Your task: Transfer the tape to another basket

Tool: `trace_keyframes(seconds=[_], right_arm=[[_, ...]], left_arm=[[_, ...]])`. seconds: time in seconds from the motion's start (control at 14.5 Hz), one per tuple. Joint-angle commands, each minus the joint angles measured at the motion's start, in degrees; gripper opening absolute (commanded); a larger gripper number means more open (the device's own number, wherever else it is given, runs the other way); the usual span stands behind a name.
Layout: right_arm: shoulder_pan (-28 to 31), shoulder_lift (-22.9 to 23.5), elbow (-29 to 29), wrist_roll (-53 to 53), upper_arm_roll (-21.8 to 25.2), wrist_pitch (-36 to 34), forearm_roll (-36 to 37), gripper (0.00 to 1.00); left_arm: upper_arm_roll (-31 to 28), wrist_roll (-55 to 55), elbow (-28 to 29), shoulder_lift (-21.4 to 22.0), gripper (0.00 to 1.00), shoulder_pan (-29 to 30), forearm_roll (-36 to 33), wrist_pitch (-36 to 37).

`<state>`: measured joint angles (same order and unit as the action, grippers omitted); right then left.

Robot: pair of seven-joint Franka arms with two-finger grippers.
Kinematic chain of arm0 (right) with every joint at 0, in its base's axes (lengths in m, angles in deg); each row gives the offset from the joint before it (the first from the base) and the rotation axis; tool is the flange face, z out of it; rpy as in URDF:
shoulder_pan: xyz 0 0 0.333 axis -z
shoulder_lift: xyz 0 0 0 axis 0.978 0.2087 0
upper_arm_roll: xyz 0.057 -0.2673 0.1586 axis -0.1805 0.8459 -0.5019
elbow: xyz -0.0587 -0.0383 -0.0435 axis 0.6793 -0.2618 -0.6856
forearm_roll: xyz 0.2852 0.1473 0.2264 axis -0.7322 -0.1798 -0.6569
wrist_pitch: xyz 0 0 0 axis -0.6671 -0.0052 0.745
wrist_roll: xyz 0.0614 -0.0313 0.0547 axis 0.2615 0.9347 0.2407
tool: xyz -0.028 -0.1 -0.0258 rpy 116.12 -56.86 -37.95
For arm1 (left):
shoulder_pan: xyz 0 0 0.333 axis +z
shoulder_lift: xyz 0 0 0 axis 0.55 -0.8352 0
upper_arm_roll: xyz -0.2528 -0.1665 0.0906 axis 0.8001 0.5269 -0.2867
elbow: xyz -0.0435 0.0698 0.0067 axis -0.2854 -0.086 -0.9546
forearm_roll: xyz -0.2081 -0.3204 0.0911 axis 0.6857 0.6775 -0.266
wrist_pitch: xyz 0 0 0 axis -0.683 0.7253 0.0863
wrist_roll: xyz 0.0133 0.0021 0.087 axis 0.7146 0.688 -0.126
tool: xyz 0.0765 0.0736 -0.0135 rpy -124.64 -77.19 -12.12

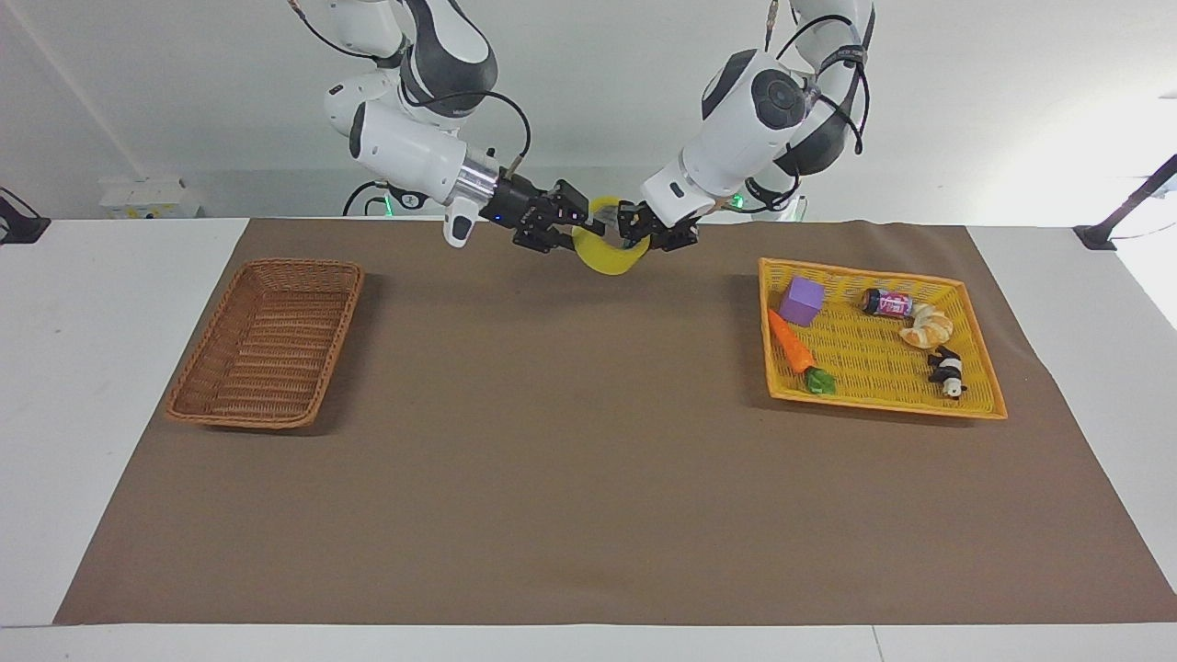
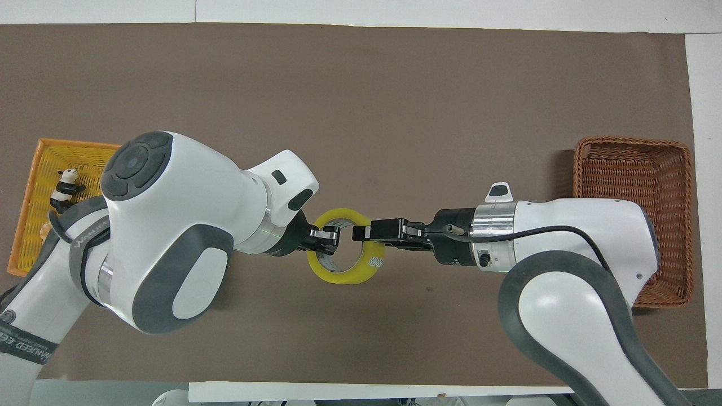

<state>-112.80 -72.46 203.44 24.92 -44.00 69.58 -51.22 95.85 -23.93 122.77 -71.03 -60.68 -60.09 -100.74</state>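
The yellow tape [image 1: 609, 260] hangs in the air between my two grippers, over the brown mat near the robots' end of the table. It also shows in the overhead view [image 2: 338, 276]. My left gripper [image 1: 631, 235] [image 2: 326, 237] is shut on the roll's rim from the left arm's end. My right gripper [image 1: 585, 221] [image 2: 361, 232] grips the rim on the side toward the right arm's end, one finger over the roll and one under it. The dark brown wicker basket [image 1: 303, 268] [image 2: 632, 141] stands empty at the right arm's end of the table.
A flat yellow woven tray [image 1: 864, 401] [image 2: 28, 186] at the left arm's end holds a purple cube [image 1: 803, 299], a toy carrot [image 1: 793, 344], a small can [image 1: 886, 302], a bread piece [image 1: 927, 326] and a toy panda [image 1: 947, 371].
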Motion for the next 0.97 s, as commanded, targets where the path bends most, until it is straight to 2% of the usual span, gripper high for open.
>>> trace_keyframes(seconds=[0.0, 0.14, 0.28, 0.48, 0.69, 0.9], right_arm=[[0.57, -1.56, 0.87, 0.72, -0.25, -1.23, -0.71, 0.00], [0.57, -1.56, 0.87, 0.72, -0.25, -1.23, -0.63, 0.00], [0.57, -1.56, 0.87, 0.72, -0.25, -1.23, -0.63, 0.00], [0.57, -1.56, 0.87, 0.72, -0.25, -1.23, -0.63, 0.00], [0.74, -1.48, 0.87, 0.89, 0.01, -1.49, -0.37, 0.00], [8.01, -1.39, -0.18, 1.68, 0.01, -8.84, 5.32, 0.00]], left_arm=[[-0.09, -0.39, 0.12, 0.76, 0.98, -0.11, 0.04, -1.08], [-0.27, -0.48, -1.54, 0.85, 1.00, 0.15, -0.05, -0.12], [-0.80, -0.39, -4.26, 1.72, 1.00, 1.90, -0.05, 4.43], [-0.80, -0.13, -10.41, 2.17, 1.00, 11.20, -1.88, 15.77], [-0.71, 0.05, -10.96, 2.26, 1.00, 17.10, -13.18, 16.42], [-0.71, 0.40, -10.96, 1.99, 1.00, 22.72, -23.84, 15.98]])
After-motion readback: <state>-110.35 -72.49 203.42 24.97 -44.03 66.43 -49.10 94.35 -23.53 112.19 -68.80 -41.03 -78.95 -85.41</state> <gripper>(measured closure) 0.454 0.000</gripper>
